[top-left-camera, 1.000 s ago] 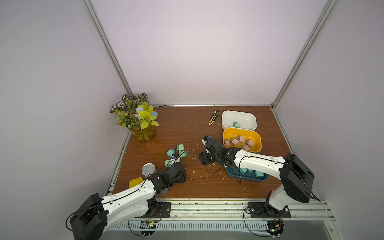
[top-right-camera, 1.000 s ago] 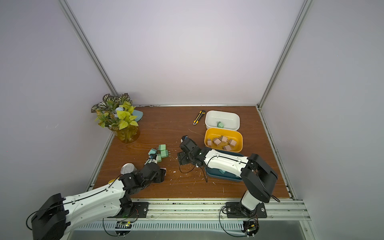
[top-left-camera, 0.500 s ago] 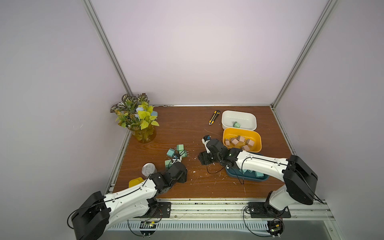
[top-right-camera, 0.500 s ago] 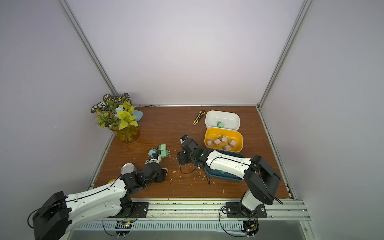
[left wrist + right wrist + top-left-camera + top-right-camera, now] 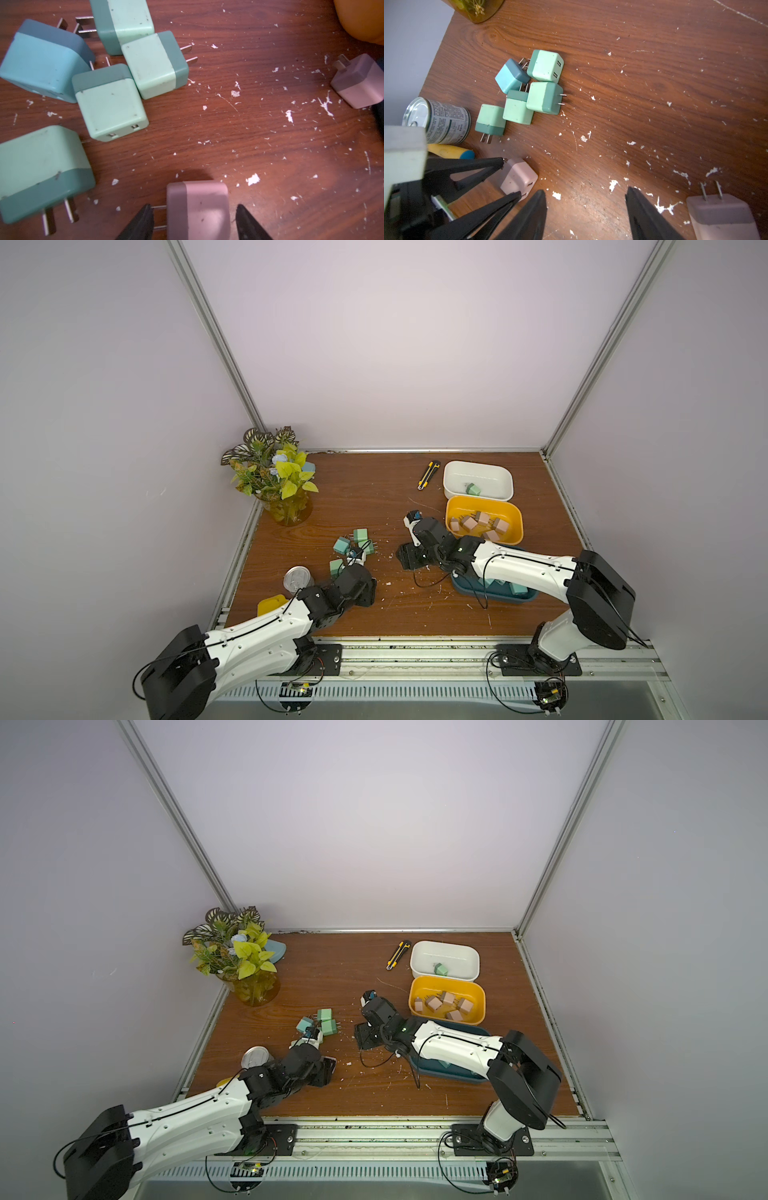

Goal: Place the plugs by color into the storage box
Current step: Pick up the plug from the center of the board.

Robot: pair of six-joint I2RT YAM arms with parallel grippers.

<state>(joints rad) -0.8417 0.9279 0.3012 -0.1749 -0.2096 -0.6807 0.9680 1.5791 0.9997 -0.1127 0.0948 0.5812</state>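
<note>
Lilac walls with aluminium corner posts close in a brown wood-grain tabletop (image 5: 415, 614) flecked with white chips. Toward its front left lies a cluster of cube-shaped plastic plugs (image 5: 527, 91), each with two metal prongs: four are mint green and one is a teal-blue plug (image 5: 511, 75), and they are packed so that neighbours touch. Just in front of the cluster the left gripper (image 5: 193, 205) reaches low over the wood. Its black fingertips stand open at opposite ends of a pale pink plastic plug (image 5: 205, 197) lying on the table. In the right wrist view one tip faces the prong end and one the socket end. The right gripper (image 5: 586, 190) hangs close above the middle of the table with its jaws apart and only bare wood between them. A second pale pink plug (image 5: 722, 214) lies just outside one finger. Along the right side stand three containers in a row. A white oval plastic tub (image 5: 505, 479) holds a single mint green plug (image 5: 473, 489). A yellow oval plastic tub (image 5: 515, 516) holds several pale pink plugs (image 5: 478, 522). A dark teal tray (image 5: 511, 598), partly hidden under the right arm, holds teal-blue plugs (image 5: 517, 587). A yellow-black utility knife (image 5: 428, 475) lies beside the white tub. A leafy plant in an amber glass vase (image 5: 286, 485) stands in the far-left corner, and a silver tin can (image 5: 297, 578) stands near the left arm.
</note>
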